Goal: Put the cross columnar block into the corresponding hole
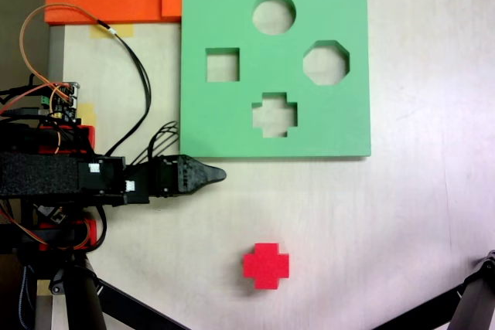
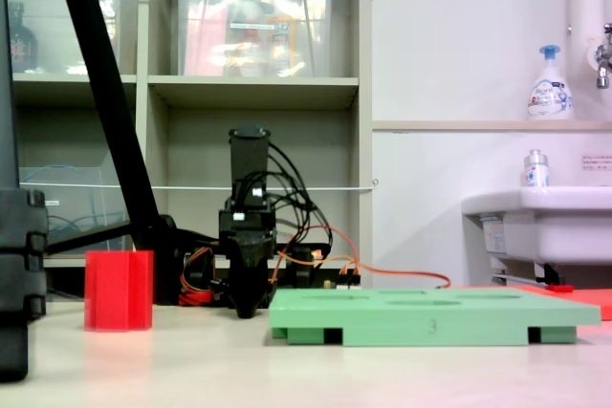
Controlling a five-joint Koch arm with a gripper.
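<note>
— So, what's in front of you, biggest first?

— Under everything, the pale table (image 1: pixel 402 222). On it lies the green board (image 1: pixel 224 113), flat, with four cutouts; the cross hole (image 1: pixel 274 114) is the one nearest my side of the board. Then my gripper (image 1: pixel 219 175), hanging just off the board's near edge, tip close to the table.

— And the cross block (image 1: pixel 266 265)?

— Standing upright on the table, well apart from the board. From above, it sits below and a little right of my tip, and almost straight below the hole.

— Jaws wide or narrow?

— I cannot tell; they look drawn to one point, holding nothing.

— Next?

— Probably swing toward the block.
</note>
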